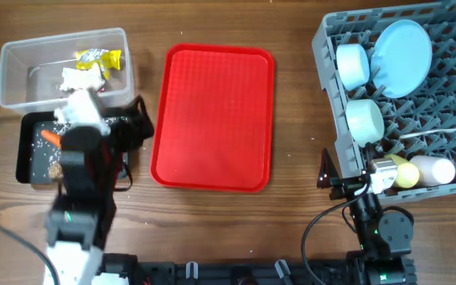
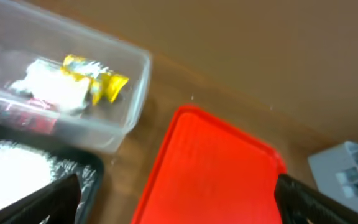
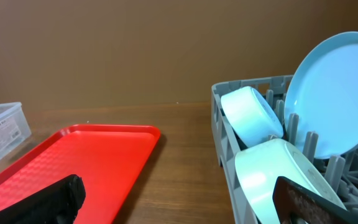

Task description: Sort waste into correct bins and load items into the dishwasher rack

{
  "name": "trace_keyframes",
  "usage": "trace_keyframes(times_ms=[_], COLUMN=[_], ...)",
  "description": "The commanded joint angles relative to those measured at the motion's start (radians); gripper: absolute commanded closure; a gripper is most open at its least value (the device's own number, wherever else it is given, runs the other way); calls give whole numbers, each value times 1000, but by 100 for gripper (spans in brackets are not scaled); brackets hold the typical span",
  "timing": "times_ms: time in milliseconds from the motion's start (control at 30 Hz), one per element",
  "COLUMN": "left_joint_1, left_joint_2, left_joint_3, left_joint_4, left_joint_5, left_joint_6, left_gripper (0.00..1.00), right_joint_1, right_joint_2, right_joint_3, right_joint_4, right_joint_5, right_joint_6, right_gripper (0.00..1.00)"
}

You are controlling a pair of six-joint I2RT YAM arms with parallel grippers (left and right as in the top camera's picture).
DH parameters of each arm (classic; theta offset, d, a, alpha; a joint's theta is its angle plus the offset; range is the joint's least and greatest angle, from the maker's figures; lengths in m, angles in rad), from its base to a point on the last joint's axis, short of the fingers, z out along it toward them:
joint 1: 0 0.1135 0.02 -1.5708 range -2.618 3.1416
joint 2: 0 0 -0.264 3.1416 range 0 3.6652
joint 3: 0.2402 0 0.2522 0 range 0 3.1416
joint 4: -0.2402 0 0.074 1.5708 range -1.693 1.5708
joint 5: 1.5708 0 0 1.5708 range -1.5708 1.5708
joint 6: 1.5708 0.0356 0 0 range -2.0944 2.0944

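Note:
The clear tub (image 1: 22,59) at the far left holds a yellow wrapper (image 1: 101,57) and a white napkin (image 1: 76,77). The left wrist view shows the tub (image 2: 135,93), yellow wrapper (image 2: 98,81), napkin (image 2: 51,90) and a red wrapper (image 2: 30,115). The black tray (image 1: 26,158) holds the carrot (image 1: 51,138), a brown lump (image 1: 55,169) and rice (image 2: 11,174). My left gripper (image 1: 137,125) (image 2: 179,205) is open and empty, between the black tray and the red tray. The grey rack (image 1: 327,47) holds the plate (image 1: 402,46), two bowls (image 1: 353,65) (image 1: 364,119), the spoon (image 1: 430,133), a yellow cup (image 1: 406,172) and a pink cup (image 1: 434,170). My right gripper (image 1: 331,172) (image 3: 179,205) is open and empty, beside the rack's front left corner.
A flat red serving tray (image 1: 212,119) lies bare in the middle of the wooden table, and shows in both wrist views (image 2: 216,168) (image 3: 73,162). The right wrist view shows the rack wall (image 3: 219,124), plate (image 3: 334,93) and bowls (image 3: 253,115). Cables run along the front edge.

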Motion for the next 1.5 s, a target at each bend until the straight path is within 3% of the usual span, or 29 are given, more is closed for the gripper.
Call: trace_keyframes(times_ms=[0,67,133,267,467,600,1467], left_joint_1=[76,115,128,157,170,175,175], left_joint_2=[-243,-390,-475,-575,-679,-799,-795], left_joint_3=[-323,-506,-587,-658,-658,-657,-657], left_joint_4=[200,344,376,362,222,191,181], left_joint_5=[63,72,72,68,64,76,76], left_joint_6=[7,-24,-34,-29,-3,76,76], left_gripper=[0,0,0,0,0,0,0], right_joint_1=[-4,-4,-4,-4,-4,-4,-4], right_joint_2=[-5,-5,-5,-5,-5,-5,-5], right_joint_3=[-7,-7,-7,-7,-7,-7,-7], right_joint_4=[5,5,5,5,5,5,5], right_joint_5=[14,14,14,14,14,14,14], right_joint_6=[-20,-19,-20,-19,-20,-20,-20], right_gripper=[0,0,0,0,0,0,0])
